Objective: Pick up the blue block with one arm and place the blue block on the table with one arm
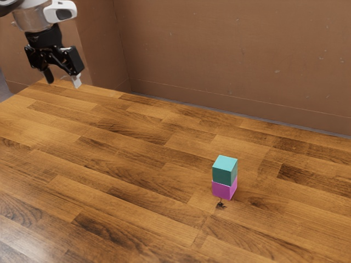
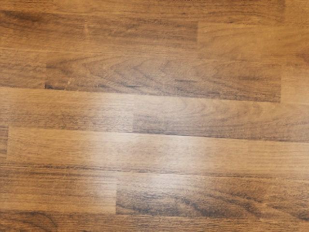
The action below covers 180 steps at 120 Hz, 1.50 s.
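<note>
The black gripper [image 1: 63, 80] hangs above the table's far corner at the exterior view's upper left, its two fingers spread apart with nothing between them. Well away from it, toward the exterior view's right, the blue block [image 1: 225, 170], teal-blue in colour, rests on top of a magenta block [image 1: 224, 189]. The two are stacked upright, faces touching. The magenta block stands on the wooden table [image 1: 137, 164]. Under my hand, the wrist view has bare wood planks of the table [image 2: 159, 116].
A brown wall [image 1: 230, 60] runs behind the table's far edge. A small dark mark [image 1: 220, 205] lies on the wood just in front of the magenta block.
</note>
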Each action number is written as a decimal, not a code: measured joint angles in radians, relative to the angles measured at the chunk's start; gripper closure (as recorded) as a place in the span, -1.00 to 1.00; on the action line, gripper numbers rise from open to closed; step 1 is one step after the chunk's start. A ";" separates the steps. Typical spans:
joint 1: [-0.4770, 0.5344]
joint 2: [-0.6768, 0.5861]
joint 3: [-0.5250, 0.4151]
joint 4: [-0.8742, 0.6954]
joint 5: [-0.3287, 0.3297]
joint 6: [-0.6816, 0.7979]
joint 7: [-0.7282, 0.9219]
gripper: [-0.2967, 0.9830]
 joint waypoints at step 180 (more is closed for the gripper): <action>-0.108 0.767 -0.217 0.199 -0.344 0.727 -0.204 -0.54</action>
